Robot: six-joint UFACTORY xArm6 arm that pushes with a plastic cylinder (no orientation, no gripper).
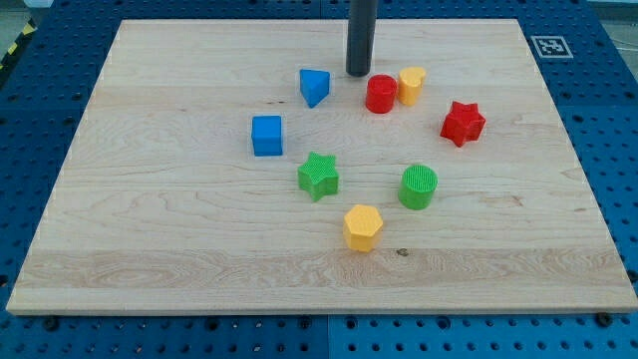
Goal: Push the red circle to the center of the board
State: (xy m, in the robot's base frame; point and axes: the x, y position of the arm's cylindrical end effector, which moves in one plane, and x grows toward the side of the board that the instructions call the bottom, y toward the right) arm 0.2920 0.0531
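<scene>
The red circle [381, 94] stands on the wooden board [179, 219], a little above the board's middle. My tip [358, 73] is just to its upper left, very close, and I cannot tell if it touches. A yellow block [412, 86] sits against the red circle's right side.
A blue wedge-like block [315, 87] is left of my tip. A blue cube [267, 136] lies further left and lower. A red star [463, 123] is at the right. A green star [318, 176], a green cylinder [418, 186] and a yellow hexagon [363, 227] lie lower.
</scene>
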